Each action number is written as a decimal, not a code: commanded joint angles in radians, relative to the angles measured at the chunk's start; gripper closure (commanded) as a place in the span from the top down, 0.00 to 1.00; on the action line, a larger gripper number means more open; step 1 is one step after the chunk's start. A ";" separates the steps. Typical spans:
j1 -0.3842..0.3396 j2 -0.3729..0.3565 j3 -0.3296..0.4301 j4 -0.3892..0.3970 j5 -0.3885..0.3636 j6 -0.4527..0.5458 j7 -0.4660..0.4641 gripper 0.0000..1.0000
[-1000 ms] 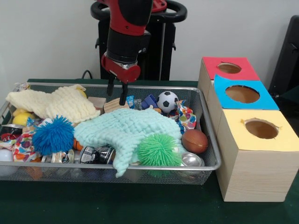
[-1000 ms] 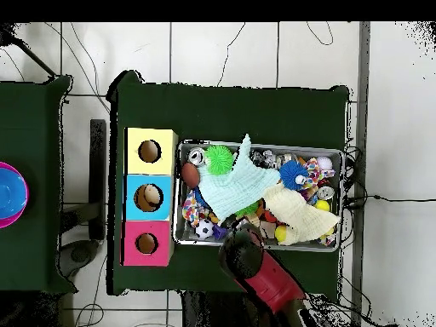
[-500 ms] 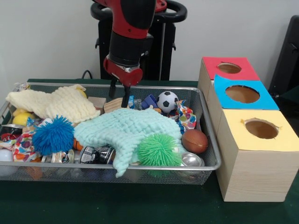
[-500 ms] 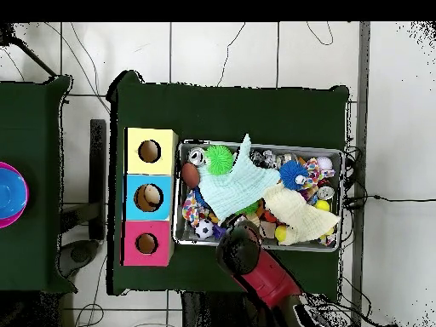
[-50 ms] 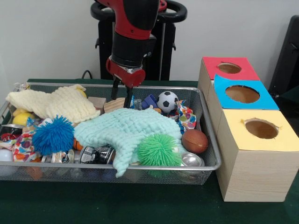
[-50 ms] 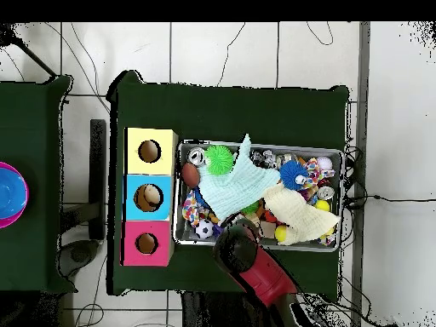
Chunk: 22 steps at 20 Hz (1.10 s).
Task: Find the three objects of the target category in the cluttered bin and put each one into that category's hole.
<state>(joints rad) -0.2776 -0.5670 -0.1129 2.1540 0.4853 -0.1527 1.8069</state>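
A wire bin (image 5: 140,166) holds mixed clutter. My gripper (image 5: 121,95) hangs open over its back edge, fingers straddling the air just above a wooden block (image 5: 113,105), gripping nothing. A soccer ball (image 5: 167,101) lies to its right, a brown football (image 5: 194,141) nearer the boxes. A mint knitted cloth (image 5: 126,128) covers the middle and a cream cloth (image 5: 56,103) the left. Blue (image 5: 53,135) and green (image 5: 159,150) spiky balls and crushed cans (image 5: 96,154) sit along the front. In the overhead view the arm (image 6: 243,251) hides the gripper.
Beside the bin stand wooden boxes with a red-topped hole (image 5: 229,68), a blue-topped hole (image 5: 242,94) and a yellow-topped hole (image 5: 261,129). A magenta and blue bowl (image 6: 8,194) rests on a separate table. A dark object (image 5: 287,60) stands at the right edge.
The arm has shifted a little to the right along the bin's back edge. The gripper stays open and the objects in the bin have not moved.
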 commanded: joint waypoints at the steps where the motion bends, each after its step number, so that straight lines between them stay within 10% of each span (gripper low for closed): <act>1: -0.045 0.036 0.099 -0.098 0.037 0.036 0.237 1.00; 22: -0.117 0.181 0.197 -0.138 0.038 0.034 0.232 1.00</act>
<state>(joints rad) -0.3993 -0.5145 -0.0424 2.1217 0.4855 -0.1541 1.8069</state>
